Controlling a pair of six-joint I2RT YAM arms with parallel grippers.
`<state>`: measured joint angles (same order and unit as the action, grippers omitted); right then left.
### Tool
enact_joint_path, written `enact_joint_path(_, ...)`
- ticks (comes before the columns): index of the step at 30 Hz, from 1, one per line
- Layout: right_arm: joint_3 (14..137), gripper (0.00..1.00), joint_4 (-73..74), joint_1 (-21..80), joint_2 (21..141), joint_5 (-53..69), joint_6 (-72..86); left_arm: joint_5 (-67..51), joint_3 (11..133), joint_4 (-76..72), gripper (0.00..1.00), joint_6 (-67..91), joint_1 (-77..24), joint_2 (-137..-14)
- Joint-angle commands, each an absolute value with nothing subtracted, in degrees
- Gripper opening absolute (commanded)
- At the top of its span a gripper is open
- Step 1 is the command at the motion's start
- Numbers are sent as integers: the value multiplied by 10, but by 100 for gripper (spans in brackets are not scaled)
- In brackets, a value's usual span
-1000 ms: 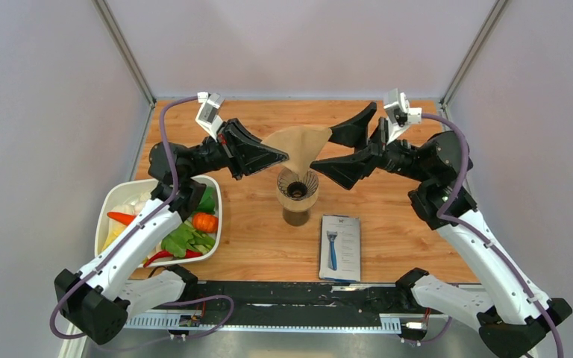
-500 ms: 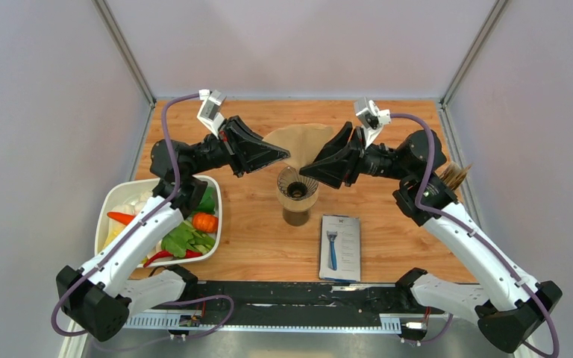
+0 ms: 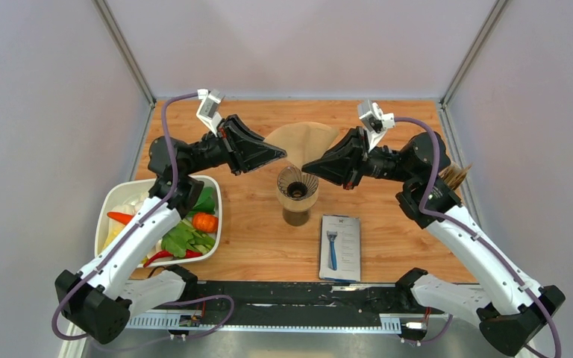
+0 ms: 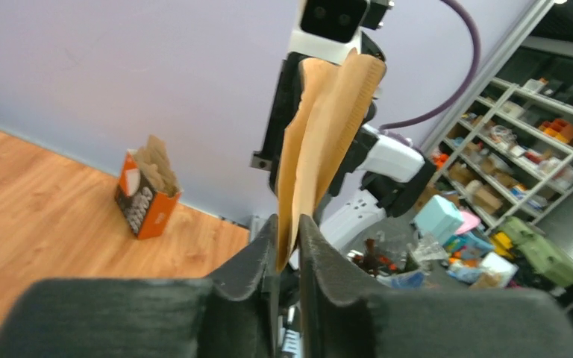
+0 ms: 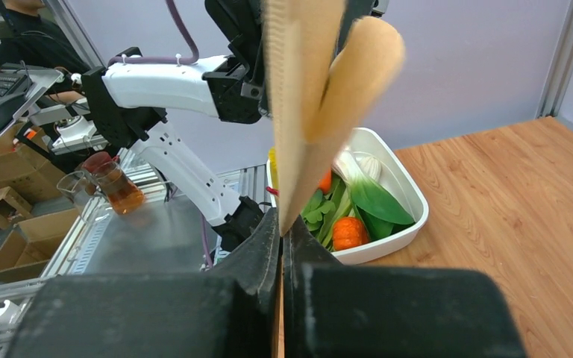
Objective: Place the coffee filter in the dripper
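The coffee filter (image 3: 304, 140), a light-tan paper cone, hangs in the air just above and behind the dripper (image 3: 297, 183). The dripper is a ribbed translucent funnel on a brown base at the table's middle. My right gripper (image 3: 306, 165) is shut on the filter's lower right edge; the right wrist view shows the paper (image 5: 302, 89) pinched flat between the right gripper's (image 5: 281, 216) pressed jaws. My left gripper (image 3: 282, 153) is at the filter's left edge. In the left wrist view the filter (image 4: 328, 127) stands in the left gripper's (image 4: 287, 220) narrowly parted jaws.
A white dish (image 3: 214, 224) of vegetables sits at the left, also shown as the dish (image 5: 412, 203) in the right wrist view. A boxed razor (image 3: 340, 246) lies in front of the dripper. An orange box of filters (image 4: 144, 195) stands at the right wall.
My right gripper swung in from the right and closed on the filter's edge. My left jaws have eased slightly apart. The filter stays above the dripper.
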<state>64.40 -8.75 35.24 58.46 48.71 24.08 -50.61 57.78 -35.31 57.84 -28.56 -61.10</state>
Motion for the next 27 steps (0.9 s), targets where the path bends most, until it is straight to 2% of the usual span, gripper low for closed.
enact_joint_path(1,637,0,-76,356,563,493,224,-515,597,-363,10,578,-268,-592)
enact_joint_path(2,637,0,-72,355,562,496,221,-516,593,-367,2,577,-267,-589)
enact_joint_path(8,632,0,-38,355,554,499,195,-536,581,-362,0,554,-266,-572)
enact_joint_path(9,630,0,-35,354,552,503,188,-544,582,-344,3,548,-266,-570)
enact_joint_path(10,629,0,-28,354,549,509,175,-558,593,-322,19,526,-265,-567)
enact_joint_path(11,630,0,-19,353,546,515,161,-567,601,-266,39,512,-259,-565)
enact_joint_path(13,632,0,6,352,540,538,124,-603,631,-183,53,424,-243,-553)
enact_joint_path(16,641,0,83,352,531,578,41,-658,653,-77,56,318,-210,-522)
enact_joint_path(19,656,0,171,352,530,619,-82,-692,732,167,66,66,-200,-518)
enact_joint_path(20,664,0,212,354,534,623,-133,-682,752,262,66,22,-200,-521)
enact_joint_path(22,680,0,276,359,542,623,-215,-660,802,361,67,-73,-200,-538)
enact_joint_path(27,711,0,345,377,561,595,-335,-627,839,414,66,-113,-231,-567)
